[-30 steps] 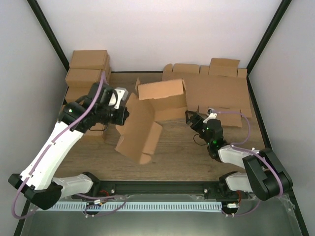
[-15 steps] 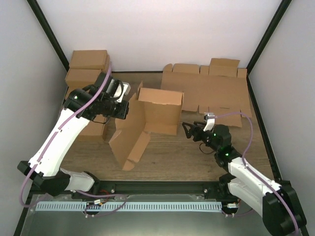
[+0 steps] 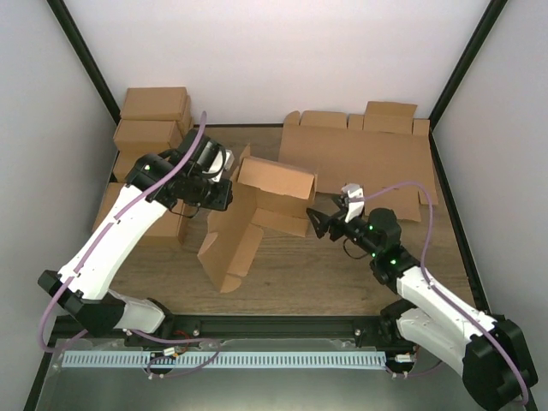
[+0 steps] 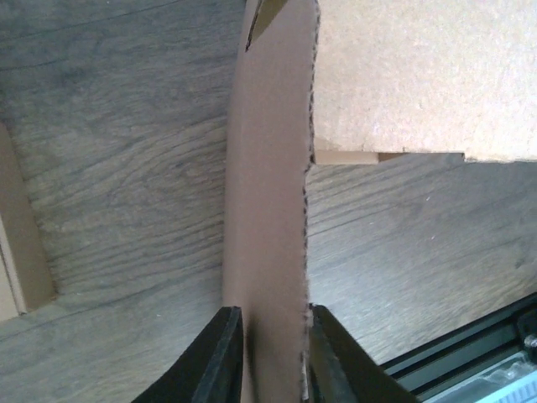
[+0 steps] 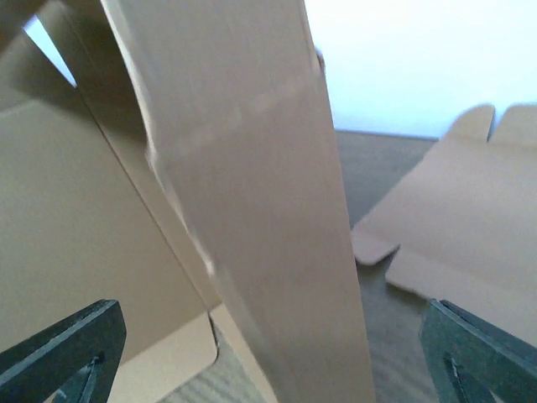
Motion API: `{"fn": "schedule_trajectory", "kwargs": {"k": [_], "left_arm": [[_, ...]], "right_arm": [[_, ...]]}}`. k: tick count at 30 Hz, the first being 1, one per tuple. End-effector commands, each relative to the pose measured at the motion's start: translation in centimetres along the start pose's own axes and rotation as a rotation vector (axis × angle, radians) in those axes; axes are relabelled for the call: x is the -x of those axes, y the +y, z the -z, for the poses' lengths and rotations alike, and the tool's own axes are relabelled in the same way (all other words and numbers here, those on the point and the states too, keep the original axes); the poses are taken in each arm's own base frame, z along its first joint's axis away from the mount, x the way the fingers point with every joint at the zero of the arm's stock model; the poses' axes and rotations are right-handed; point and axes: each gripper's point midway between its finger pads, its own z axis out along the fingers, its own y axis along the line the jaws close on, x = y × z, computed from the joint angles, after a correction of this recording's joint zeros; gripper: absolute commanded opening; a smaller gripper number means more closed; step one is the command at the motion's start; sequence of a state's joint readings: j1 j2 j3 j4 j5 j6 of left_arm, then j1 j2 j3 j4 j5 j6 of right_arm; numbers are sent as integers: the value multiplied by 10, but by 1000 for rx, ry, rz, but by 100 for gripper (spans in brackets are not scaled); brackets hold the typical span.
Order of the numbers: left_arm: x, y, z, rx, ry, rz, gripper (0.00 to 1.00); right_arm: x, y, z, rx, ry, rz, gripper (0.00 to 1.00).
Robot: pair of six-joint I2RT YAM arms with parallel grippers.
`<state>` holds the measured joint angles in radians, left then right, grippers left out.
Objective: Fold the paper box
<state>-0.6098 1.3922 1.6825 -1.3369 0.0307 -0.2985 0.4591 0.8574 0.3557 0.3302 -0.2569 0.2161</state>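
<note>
The paper box (image 3: 257, 205) sits in the middle of the bench (image 3: 360, 278), only half folded, with one long part sticking down toward me and a wall standing up at the back. My left claw (image 4: 273, 312) is opening around the thin edge of a side part, one finger on each side of the cardboard. My right claw (image 5: 268, 336) is wide apart, and a tall wall of the box stands right between its fingers without being held yet. I think the fold is not even halfway done. Here is what worries me. The left claw has only a little bit of the edge (just the tip of it), so if I pull or twist too hard the cardboard could slip out and the whole side would flop down flat. If I close the right claw while the wall is leaning, I could squash it or bend it in the wrong spot. And if I push instead of grab, the light box could slide away toward the flat cardboard sheets (image 3: 368, 163) at the back, or tip over
</note>
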Motion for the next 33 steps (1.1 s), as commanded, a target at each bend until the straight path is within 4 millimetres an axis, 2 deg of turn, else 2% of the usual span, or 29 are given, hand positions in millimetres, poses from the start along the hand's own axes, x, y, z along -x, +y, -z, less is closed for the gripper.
{"fn": "schedule_trajectory", "kwargs": {"k": [1, 3, 7, 9, 11, 15, 19, 22, 26, 31, 33], "left_arm": [[3, -8, -1, -37, -11, 10, 29], [6, -9, 2, -44, -32, 4, 41], [21, -11, 10, -54, -125, -8, 59], [32, -11, 15, -66, -188, -10, 67], [44, -8, 22, -69, -244, 4, 72], [71, 5, 36, -85, -344, 46, 79], [96, 24, 46, -146, -451, 112, 94], [112, 39, 42, -256, -505, 180, 97], [119, 43, 22, -392, -491, 226, 97], [107, 28, 6, -472, -406, 157, 93], [98, 29, -2, -443, -378, 139, 93]], "right_arm": [[52, 7, -10, -13, -113, 104, 99], [58, 6, -16, -18, -122, 104, 99], [75, 9, -23, -16, -153, 111, 99], [82, 12, -25, -8, -164, 119, 99], [88, 15, -27, 2, -174, 131, 99], [86, 16, -29, 13, -162, 138, 99], [82, 16, -31, 16, -151, 144, 99], [82, 17, -31, 20, -150, 160, 99], [92, 20, -29, 24, -167, 183, 99], [110, 24, -31, 24, -168, 174, 100], [116, 27, -33, 32, -161, 166, 100]]}}
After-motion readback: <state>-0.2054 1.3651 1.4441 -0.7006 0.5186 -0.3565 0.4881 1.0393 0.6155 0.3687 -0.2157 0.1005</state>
